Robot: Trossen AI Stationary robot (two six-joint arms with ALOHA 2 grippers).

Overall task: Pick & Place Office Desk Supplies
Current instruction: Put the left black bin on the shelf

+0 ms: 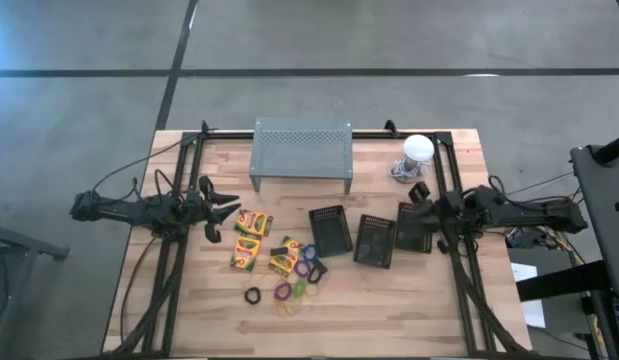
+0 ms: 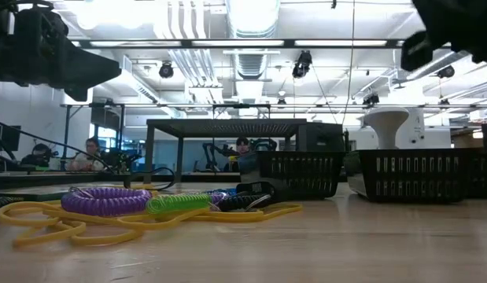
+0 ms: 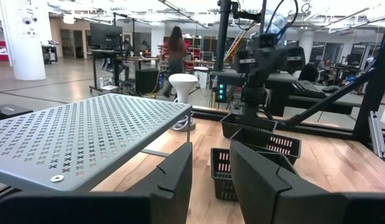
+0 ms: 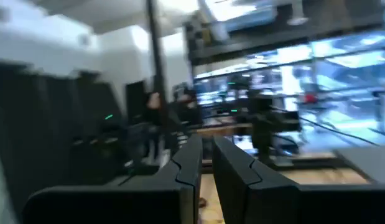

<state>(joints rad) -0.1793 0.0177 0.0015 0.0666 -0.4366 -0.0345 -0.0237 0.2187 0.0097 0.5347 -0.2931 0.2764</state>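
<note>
Three crayon boxes (image 1: 254, 222) (image 1: 247, 252) (image 1: 284, 260) lie flat left of centre. The coloured band loops (image 1: 292, 283) lie in a loose heap near the table's near edge; the low view shows purple (image 2: 105, 200), green (image 2: 176, 203) and yellow (image 2: 54, 224) ones. Three black mesh baskets (image 1: 331, 230) (image 1: 375, 240) (image 1: 414, 228) stand in a row right of centre. My left gripper (image 1: 234, 208) (image 3: 211, 165) hovers open beside the crayon boxes, to their left. My right gripper (image 1: 417, 200) (image 4: 208, 155) hangs over the rightmost basket's far side, its fingers a narrow gap apart.
A grey perforated metal stand (image 1: 302, 150) sits at the table's far edge, with a white dome object (image 1: 418, 150) to its right. Black frame rails (image 1: 174, 250) (image 1: 459, 270) run along both sides of the table. Bare wood lies along the near edge (image 1: 389, 320).
</note>
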